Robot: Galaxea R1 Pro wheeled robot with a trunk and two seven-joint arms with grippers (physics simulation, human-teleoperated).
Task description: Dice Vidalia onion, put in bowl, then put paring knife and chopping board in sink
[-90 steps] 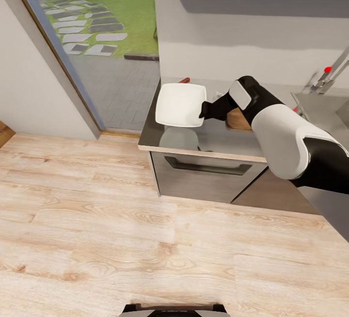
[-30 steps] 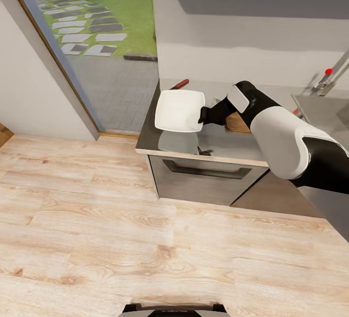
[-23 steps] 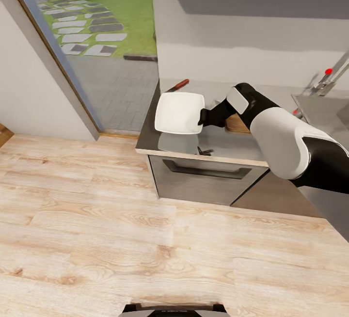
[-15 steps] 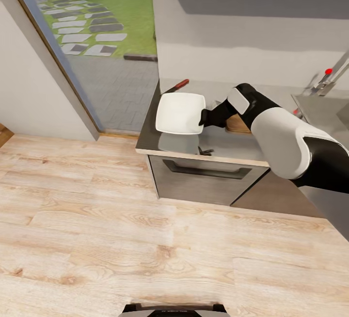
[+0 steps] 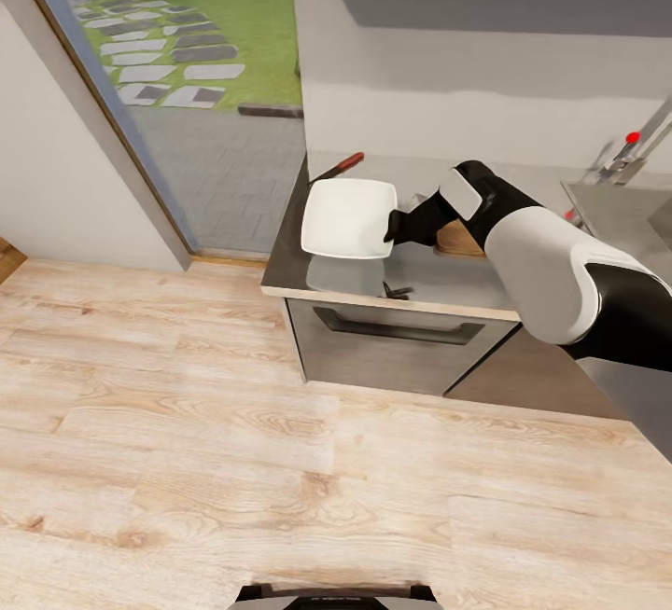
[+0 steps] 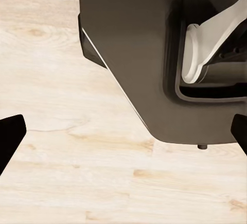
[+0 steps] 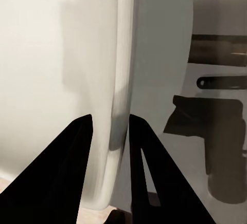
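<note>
The right gripper (image 5: 396,224) holds the white square bowl (image 5: 347,218) by one rim, lifted clear of the countertop (image 5: 439,284), with its reflection visible on the steel below. In the right wrist view the two dark fingers (image 7: 77,152) are closed narrowly on either side of the bowl's edge (image 7: 119,80), so the grip looks firm. The left gripper (image 6: 123,136) hangs low over the wooden floor (image 5: 187,423) beside the robot's base, fingers spread wide and empty. The chopping board (image 5: 459,239) lies on the counter, mostly hidden behind the right forearm. The paring knife (image 5: 339,165), red-handled, rests near the back edge of the counter behind the bowl. The sink (image 5: 621,209) sits at the counter's far right under the faucet (image 5: 635,145); I cannot see into it from here. Neither an onion nor any diced pieces are visible. Judgement: the bowl is being repositioned, knife and board are not yet in the sink, and whether the dicing is done cannot be told.
</note>
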